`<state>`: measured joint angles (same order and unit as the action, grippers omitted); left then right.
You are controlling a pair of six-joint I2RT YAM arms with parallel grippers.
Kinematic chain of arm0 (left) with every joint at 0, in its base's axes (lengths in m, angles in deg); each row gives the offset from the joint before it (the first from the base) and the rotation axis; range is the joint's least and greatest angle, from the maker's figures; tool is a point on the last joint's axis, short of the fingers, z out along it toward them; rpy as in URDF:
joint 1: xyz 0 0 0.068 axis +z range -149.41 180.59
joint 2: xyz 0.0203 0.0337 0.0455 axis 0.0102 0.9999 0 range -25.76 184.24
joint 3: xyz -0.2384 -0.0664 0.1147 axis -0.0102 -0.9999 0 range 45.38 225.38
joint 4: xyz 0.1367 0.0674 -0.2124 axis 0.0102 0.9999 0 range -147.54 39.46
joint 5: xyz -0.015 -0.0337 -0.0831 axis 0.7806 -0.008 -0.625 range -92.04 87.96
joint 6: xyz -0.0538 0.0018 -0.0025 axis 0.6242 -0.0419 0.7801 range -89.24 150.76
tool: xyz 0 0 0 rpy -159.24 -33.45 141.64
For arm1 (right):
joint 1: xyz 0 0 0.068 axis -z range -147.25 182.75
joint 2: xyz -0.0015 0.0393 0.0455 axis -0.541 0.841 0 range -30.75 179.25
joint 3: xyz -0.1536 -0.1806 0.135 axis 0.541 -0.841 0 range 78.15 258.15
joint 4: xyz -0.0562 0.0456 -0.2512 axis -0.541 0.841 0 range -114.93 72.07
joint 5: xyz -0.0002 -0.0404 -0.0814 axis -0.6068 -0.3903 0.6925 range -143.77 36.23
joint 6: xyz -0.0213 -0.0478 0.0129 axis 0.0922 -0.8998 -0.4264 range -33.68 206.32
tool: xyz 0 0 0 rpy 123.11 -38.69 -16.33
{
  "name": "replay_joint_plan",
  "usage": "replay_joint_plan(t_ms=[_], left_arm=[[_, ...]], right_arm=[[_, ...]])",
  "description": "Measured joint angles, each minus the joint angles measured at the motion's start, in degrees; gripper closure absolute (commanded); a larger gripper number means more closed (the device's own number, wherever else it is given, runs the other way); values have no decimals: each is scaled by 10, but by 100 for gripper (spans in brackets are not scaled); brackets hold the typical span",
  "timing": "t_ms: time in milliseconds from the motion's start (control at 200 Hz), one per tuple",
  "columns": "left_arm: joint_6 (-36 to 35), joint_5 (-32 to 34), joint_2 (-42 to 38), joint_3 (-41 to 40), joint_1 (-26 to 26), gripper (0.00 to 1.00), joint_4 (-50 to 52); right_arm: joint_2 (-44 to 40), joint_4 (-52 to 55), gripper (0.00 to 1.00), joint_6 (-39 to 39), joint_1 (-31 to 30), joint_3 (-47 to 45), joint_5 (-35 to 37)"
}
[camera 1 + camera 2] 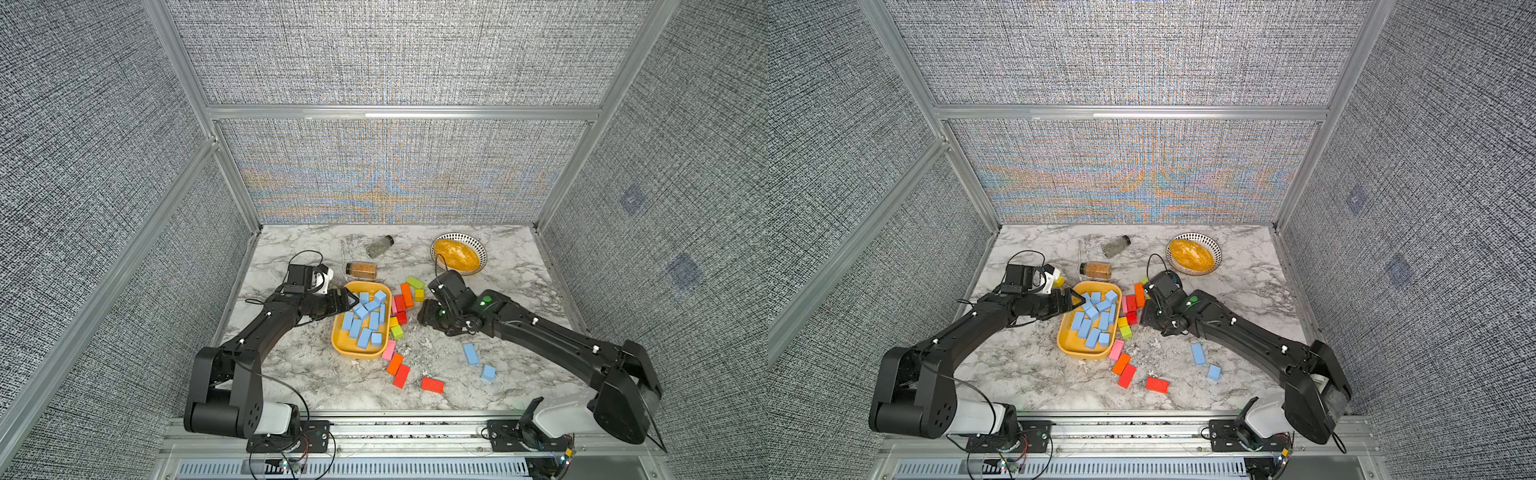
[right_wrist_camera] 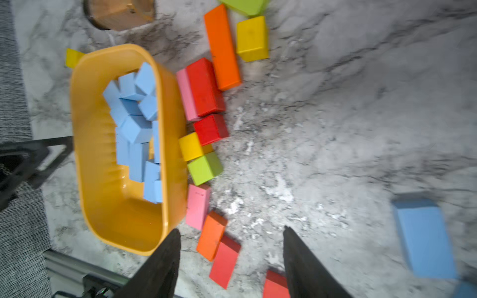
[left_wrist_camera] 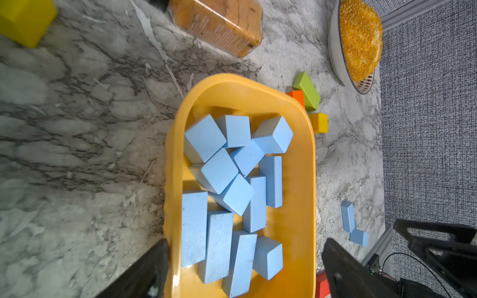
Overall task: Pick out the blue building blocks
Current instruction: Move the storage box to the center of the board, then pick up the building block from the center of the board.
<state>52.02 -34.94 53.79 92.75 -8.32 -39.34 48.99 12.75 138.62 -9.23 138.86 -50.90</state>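
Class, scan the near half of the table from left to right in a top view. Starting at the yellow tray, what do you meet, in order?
yellow tray → pink, orange and red bricks → lone red brick → long blue brick → small blue cube

Marble table (image 1: 311, 374), yellow tray (image 1: 357, 354), loose blocks (image 1: 470, 354), jars (image 1: 362, 271), bowl (image 1: 481, 251)

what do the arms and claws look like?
The left arm and right arm are matte black links with white base segments and a green dot near the wrist. Thin black cables loop at each wrist. The left claw and right claw have black tapering fingers.
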Motion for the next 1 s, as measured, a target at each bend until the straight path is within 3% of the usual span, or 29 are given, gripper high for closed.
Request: replay_joint_plan(t_ms=[285,676,861,996], left_arm=[[-40,44,-95,-33,20,2,10],[-52,53,-167,-76,47,0,10],[-52,52,-193,-93,62,0,4],[-54,50,-219,-117,73,0,-8]], right_arm=[[-54,106,35,-99,139,-117,-29],[79,99,39,-184,154,-72,-42],[127,95,48,-216,154,-74,-33],[134,85,66,-226,154,-92,-41]])
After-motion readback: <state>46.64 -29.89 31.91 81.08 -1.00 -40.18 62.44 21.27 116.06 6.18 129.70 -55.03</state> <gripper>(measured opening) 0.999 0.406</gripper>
